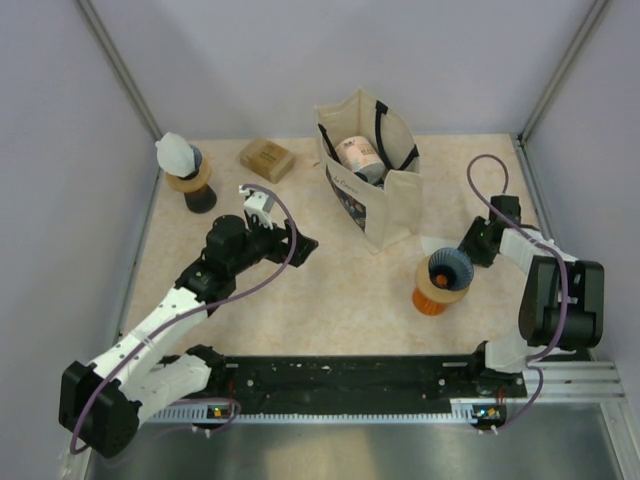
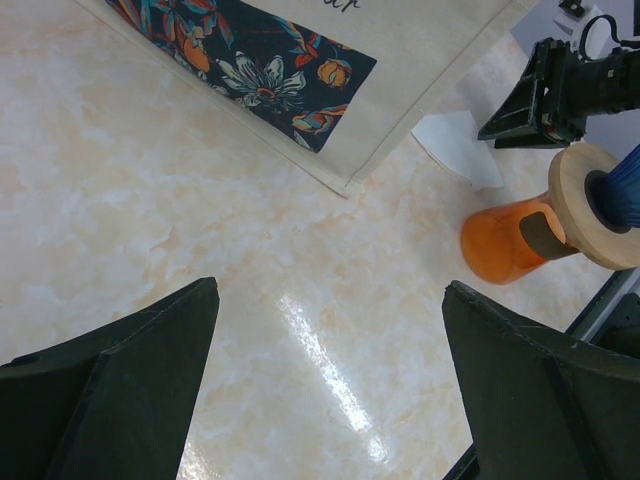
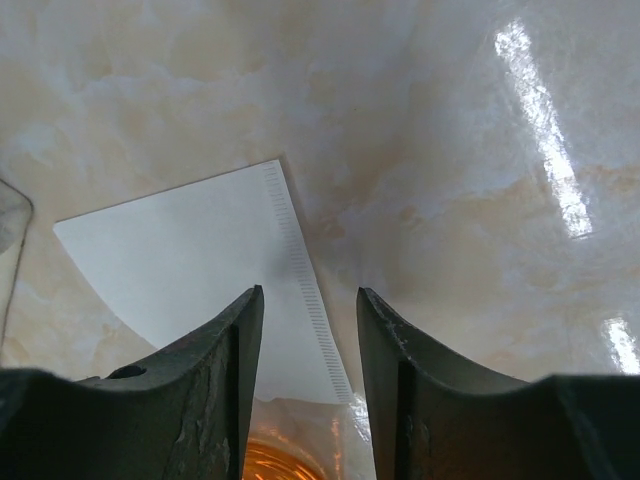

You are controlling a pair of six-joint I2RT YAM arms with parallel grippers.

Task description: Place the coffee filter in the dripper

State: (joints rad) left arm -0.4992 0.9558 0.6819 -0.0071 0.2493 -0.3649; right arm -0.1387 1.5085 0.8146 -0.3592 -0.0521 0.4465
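Where lilac walls (image 1: 250,60) box marbled table (image 1: 330,300) | left gripper (image 2: 330,288) wide | right gripper (image 3: 308,292) narrow over filter (image 3: 190,260)

Right wrist view: coffee filter (image 3: 190,260) partly hidden behind right gripper (image 3: 310,295) at 6 o'clock. Orange blur (image 3: 270,462) at bottom edge, unreadable. Left wrist view: tote bag (image 2: 420,60) cut off at 12 o'clock, blue dripper (image 2: 622,185) clipped at 3 o'clock. Top view: filter mostly masked by dripper, bag contents half hidden.
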